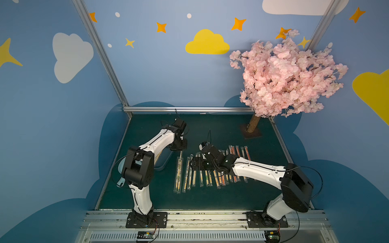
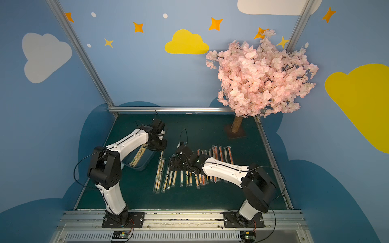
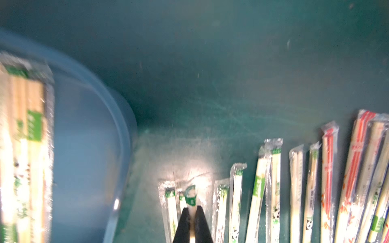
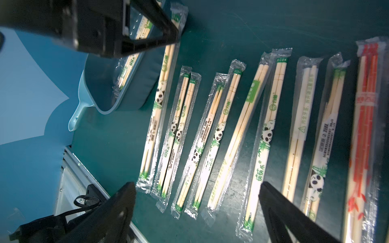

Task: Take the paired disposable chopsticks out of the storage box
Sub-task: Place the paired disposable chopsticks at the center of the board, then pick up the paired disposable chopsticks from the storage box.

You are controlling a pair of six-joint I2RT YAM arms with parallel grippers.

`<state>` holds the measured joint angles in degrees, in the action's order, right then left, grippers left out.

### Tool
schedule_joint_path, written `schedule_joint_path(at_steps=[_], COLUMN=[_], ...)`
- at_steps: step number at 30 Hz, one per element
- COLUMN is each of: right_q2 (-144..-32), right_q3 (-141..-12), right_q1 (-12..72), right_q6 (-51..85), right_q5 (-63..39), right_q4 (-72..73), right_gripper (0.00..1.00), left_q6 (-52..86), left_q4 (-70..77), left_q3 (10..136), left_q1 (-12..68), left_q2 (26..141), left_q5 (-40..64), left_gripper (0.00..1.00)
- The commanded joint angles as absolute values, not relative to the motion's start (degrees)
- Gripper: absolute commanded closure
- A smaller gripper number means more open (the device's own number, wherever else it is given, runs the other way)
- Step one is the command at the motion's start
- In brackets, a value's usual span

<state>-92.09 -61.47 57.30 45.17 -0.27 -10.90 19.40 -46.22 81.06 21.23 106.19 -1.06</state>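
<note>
- Your left claw (image 3: 192, 208) is pinched shut on the end of 1 pair (image 3: 191, 196), just beside the box (image 3: 88, 130).
- Your right claw (image 4: 196, 185) hangs wide open over the laid-out row (image 4: 263, 130), holding nothing.
- A few pairs (image 2: 137, 155) lie in the box, so this looks mid-transfer: lay this 1 parallel, release, then go back in.

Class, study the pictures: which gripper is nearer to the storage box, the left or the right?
Left. The left gripper, shut on a chopstick pair, is just beside the storage box. The right gripper, open, hangs farther off over the laid-out chopsticks.
</note>
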Motion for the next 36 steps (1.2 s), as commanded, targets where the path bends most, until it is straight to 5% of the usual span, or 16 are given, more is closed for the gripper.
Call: schedule_joint_path(at_steps=[1,11,19,27,36], right_q2=[-91.8,-92.0,-92.0,-91.9,-91.4], right_q3=[-61.8,-62.1,-62.0,-62.0,-61.4], right_q1=[57.0,57.0,57.1,57.1,57.2], right_q6=[45.1,45.1,45.3,45.2,45.3], right_q5=[-0.5,-0.6,-0.5,-0.5,-0.7], right_q4=[-10.4,-10.7,-10.8,-10.7,-10.2], right_gripper=[0.05,0.05,0.05,0.05,0.05], left_q6=[22.7,25.1,25.0,23.6,17.5], left_q4=[-44.2,-40.3,-41.0,-46.1,-50.7], left_q3=[76.6,70.7,71.6,76.9,85.5], left_q1=[22.0,24.3,24.3,22.7,10.8], left_q2=[105.4,105.8,105.7,100.2,103.6], left_q5=[1.3,2.5,2.8,-0.3,-6.4], left_gripper=[0.97,0.94,0.63,0.59,0.58])
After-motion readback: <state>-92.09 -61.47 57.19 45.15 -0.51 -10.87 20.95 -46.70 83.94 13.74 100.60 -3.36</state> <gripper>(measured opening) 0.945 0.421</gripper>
